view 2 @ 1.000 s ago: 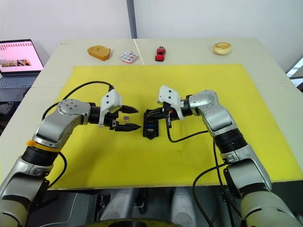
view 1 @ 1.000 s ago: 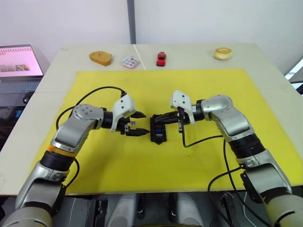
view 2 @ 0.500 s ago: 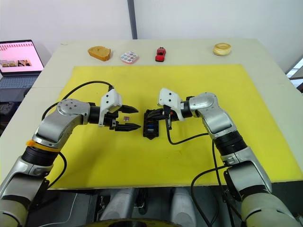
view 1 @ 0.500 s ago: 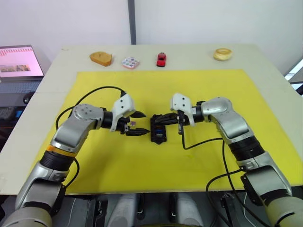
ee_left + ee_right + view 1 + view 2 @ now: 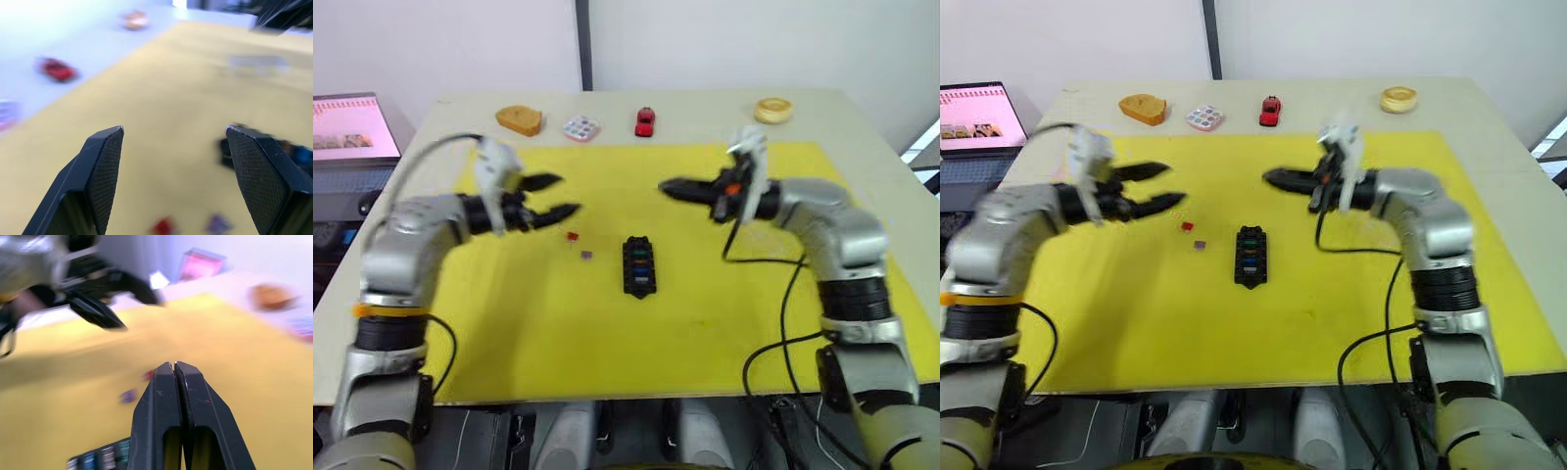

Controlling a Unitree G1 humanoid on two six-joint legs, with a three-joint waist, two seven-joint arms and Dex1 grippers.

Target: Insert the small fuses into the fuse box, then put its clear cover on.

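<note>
The black fuse box lies in the middle of the yellow mat, with several coloured fuses in its slots. Two loose small fuses lie on the mat to its left: a red one and a purple one. My left gripper hovers open above the mat, behind and to the left of them, holding nothing. My right gripper hangs shut and empty, raised behind the box. The right wrist view shows the purple fuse and the box below its shut fingers. The clear cover lies on the mat to the right of the box, faintly visible.
Along the far table edge stand a tan block, a small pink tray, a red toy car and a beige ring. A laptop sits off the table's left side.
Both arms have lifted away from the fuse box: the left gripper up and to the left, the right gripper up and back. The red and purple fuses now lie uncovered on the mat.
</note>
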